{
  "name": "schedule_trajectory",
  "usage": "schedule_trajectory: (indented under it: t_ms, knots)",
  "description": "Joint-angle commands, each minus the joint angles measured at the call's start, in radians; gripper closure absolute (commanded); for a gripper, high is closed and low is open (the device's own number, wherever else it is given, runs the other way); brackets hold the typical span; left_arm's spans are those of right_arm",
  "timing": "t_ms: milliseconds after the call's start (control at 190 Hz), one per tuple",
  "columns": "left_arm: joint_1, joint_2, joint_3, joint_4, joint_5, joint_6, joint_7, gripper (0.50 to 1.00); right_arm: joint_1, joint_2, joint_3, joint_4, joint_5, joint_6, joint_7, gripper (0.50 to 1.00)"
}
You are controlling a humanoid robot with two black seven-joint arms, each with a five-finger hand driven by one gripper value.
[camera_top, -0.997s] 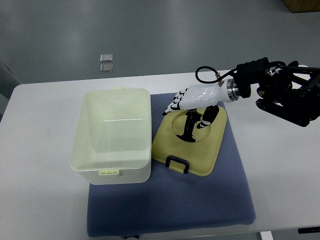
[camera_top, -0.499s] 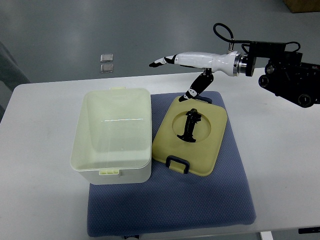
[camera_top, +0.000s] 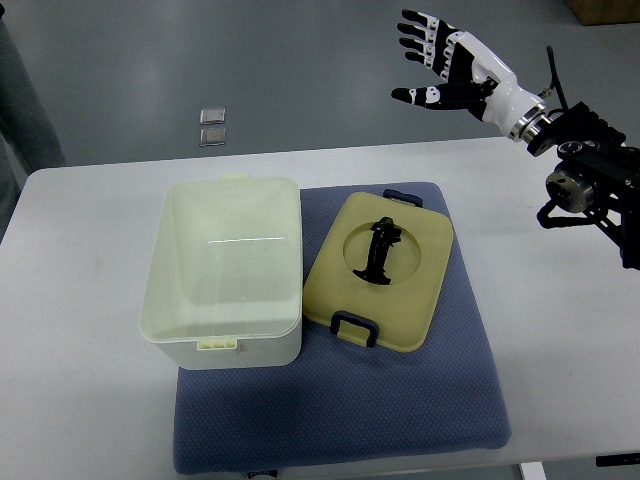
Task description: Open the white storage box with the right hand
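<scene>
The blue mat (camera_top: 400, 410) lies on the counter (camera_top: 80, 420), carrying the open white storage box (camera_top: 225, 270) with its lid (camera_top: 385, 270) just beside it. The right hand (camera_top: 450, 65) has lifted away, fingers spread, holding nothing. No writing is legible.

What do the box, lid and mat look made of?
Box: likely translucent plastic, glossy, with a light streak on its floor. Lid: likely matte yellowish plastic with black latches and handle. Mat: seemingly soft blue-grey fabric or foam, finely dotted.
</scene>
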Motion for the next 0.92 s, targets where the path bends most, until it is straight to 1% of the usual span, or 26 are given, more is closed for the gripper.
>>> schedule_trajectory:
  t_ms: [0,68,110,152,215,304,430,535,667,740,913]
  knots:
    - [0.000,0.000,0.000,0.000,0.000,0.000,0.001,0.500,-0.035,0.033,0.002,-0.038,0.117,0.002,-0.010,0.576]
    - [0.000,0.000,0.000,0.000,0.000,0.000,0.000,0.500,-0.054,0.042,0.002,-0.042,0.208,0.000,-0.029,0.576]
    - [0.000,0.000,0.000,0.000,0.000,0.000,0.000,0.500,-0.067,0.044,0.002,-0.044,0.271,-0.004,-0.053,0.576]
    - [0.000,0.000,0.000,0.000,0.000,0.000,0.000,0.500,-0.078,0.047,0.001,-0.046,0.341,-0.006,-0.093,0.576]
    - [0.000,0.000,0.000,0.000,0.000,0.000,0.000,0.500,-0.084,0.048,0.001,-0.049,0.401,-0.012,-0.130,0.576]
    - [0.000,0.000,0.000,0.000,0.000,0.000,0.000,0.500,-0.100,0.064,0.001,-0.047,0.453,-0.012,-0.153,0.576]
    - [0.000,0.000,0.000,0.000,0.000,0.000,0.000,0.500,-0.116,0.091,0.005,-0.049,0.483,-0.015,-0.154,0.574]
    - [0.000,0.000,0.000,0.000,0.000,0.000,0.000,0.500,-0.133,0.103,0.007,-0.050,0.496,-0.021,-0.139,0.574]
    - [0.002,0.000,0.000,0.000,0.000,0.000,0.000,0.500,-0.155,0.120,0.030,-0.084,0.492,-0.021,-0.136,0.572]
    - [0.000,0.000,-0.001,0.000,0.000,0.000,0.000,0.500,-0.162,0.123,0.048,-0.105,0.492,-0.021,-0.124,0.572]
    - [0.000,0.000,0.000,0.000,0.000,0.000,0.000,0.500,-0.172,0.142,0.058,-0.118,0.493,-0.024,-0.113,0.572]
